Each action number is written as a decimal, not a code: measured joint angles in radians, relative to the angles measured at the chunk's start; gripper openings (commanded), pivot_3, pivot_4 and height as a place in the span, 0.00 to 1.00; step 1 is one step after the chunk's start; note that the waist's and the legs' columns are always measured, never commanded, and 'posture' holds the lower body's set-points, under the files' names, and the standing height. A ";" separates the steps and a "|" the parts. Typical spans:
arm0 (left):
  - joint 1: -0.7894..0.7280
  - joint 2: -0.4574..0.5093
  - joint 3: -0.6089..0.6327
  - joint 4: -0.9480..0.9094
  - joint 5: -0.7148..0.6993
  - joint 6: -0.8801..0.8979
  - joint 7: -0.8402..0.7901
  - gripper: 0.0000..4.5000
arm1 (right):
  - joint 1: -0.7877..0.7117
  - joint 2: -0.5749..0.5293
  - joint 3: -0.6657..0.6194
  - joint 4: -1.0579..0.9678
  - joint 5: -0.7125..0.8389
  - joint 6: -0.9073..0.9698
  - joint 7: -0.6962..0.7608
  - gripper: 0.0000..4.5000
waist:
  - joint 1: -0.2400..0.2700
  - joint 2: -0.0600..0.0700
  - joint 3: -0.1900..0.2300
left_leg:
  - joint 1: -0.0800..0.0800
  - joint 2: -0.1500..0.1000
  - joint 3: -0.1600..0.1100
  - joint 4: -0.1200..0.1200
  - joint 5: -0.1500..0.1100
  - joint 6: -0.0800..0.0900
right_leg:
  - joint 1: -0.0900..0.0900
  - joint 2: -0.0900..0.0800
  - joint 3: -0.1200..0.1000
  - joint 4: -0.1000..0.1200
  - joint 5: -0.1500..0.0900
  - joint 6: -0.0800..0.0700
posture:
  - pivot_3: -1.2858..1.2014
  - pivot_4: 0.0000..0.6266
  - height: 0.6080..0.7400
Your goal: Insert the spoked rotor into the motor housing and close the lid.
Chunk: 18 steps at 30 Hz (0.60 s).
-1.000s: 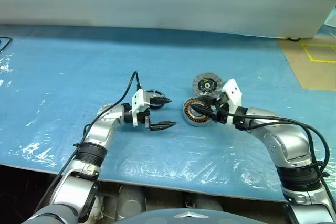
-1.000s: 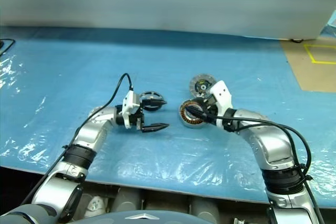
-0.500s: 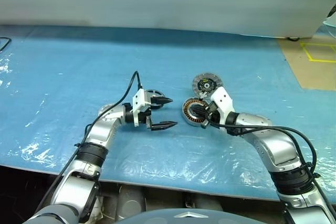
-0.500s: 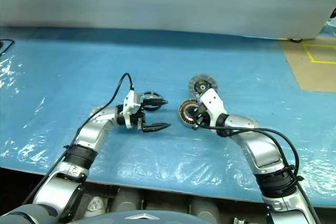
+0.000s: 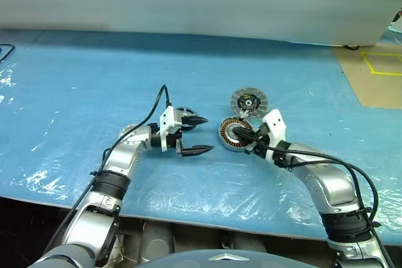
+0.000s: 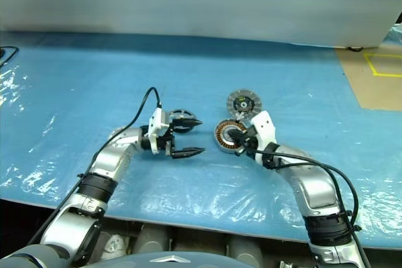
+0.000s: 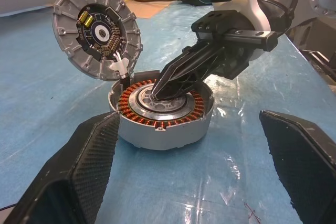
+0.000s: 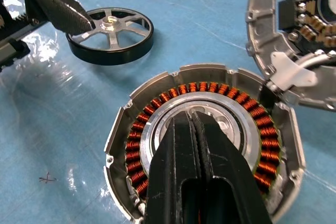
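Note:
The motor housing [image 5: 233,134], with copper windings around a silvery centre, lies on the blue sheet. My right gripper [image 8: 191,120] is shut with nothing between its fingers. Its tips rest in the housing's [image 8: 202,86] centre. The lid [image 5: 249,101] leans tilted at the housing's far edge, its circuit face [image 7: 98,31] showing. A white piece joins the lid to the housing. The spoked rotor [image 8: 110,33] lies flat to the left of the housing. My left gripper [image 5: 207,134] is open and points right toward the housing. One of its fingertips [image 8: 62,10] is over the rotor's rim.
A blue plastic sheet [image 5: 81,92] covers the table, whose front edge [image 5: 188,218] runs near me. A brown surface with yellow tape [image 5: 377,67] lies at the back right. A black cable [image 5: 5,51] sits at the far left.
My right gripper has closed its fingers and sunk lower, its tips now in the housing's centre. The left arm, rotor and lid have stayed put.

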 measured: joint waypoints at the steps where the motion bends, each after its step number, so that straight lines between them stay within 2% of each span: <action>1: 0.000 0.000 0.000 0.000 0.000 0.000 0.000 1.00 | 0.007 0.000 -0.005 0.001 0.002 -0.008 0.004 0.00 | 0.000 0.000 0.000 | 0.000 0.000 0.000 0.000 0.000 0.000 | 0.000 0.000 0.000 0.000 0.000 0.000 | 0.52 0.24 1.00; 13: 0.000 0.000 0.000 0.000 0.000 0.000 -0.005 1.00 | -0.028 0.001 0.004 0.012 -0.028 0.002 -0.054 0.00 | 0.000 0.000 0.000 | 0.001 0.000 0.000 0.000 0.000 0.000 | 0.002 0.000 0.000 0.000 0.000 0.000 | 0.52 0.24 1.00; 18: 0.000 0.000 0.000 0.000 0.000 0.000 -0.005 1.00 | -0.046 -0.039 0.047 0.008 -0.065 -0.010 -0.033 0.00 | -0.001 0.000 0.000 | 0.001 0.000 0.000 0.000 0.000 0.000 | 0.002 0.000 0.000 -0.001 0.000 0.000 | 0.52 0.24 1.00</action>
